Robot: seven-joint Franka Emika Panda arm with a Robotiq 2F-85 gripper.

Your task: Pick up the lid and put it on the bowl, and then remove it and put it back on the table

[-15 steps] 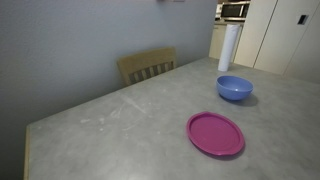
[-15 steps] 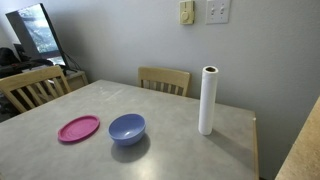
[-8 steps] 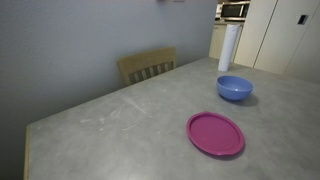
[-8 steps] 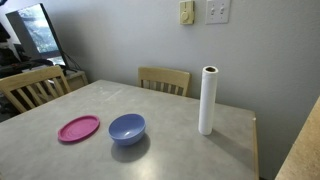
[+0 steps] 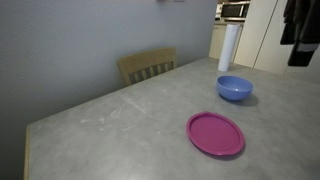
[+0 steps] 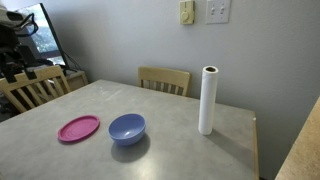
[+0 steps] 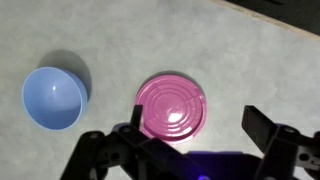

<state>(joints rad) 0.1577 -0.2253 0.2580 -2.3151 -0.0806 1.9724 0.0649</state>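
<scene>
Since my gripper (image 7: 172,132) hangs high over the table (image 7: 120,35) with its jaws spread wide and nothing between them, I should first come straight down. The lid (image 7: 172,105) lies flat on the table just below it, so I judge I must catch its thin raised rim at one edge, not the middle. The bowl (image 7: 52,97) stands beside the lid, apart from it, mouth up; I should lift the lid level before carrying it there.
</scene>
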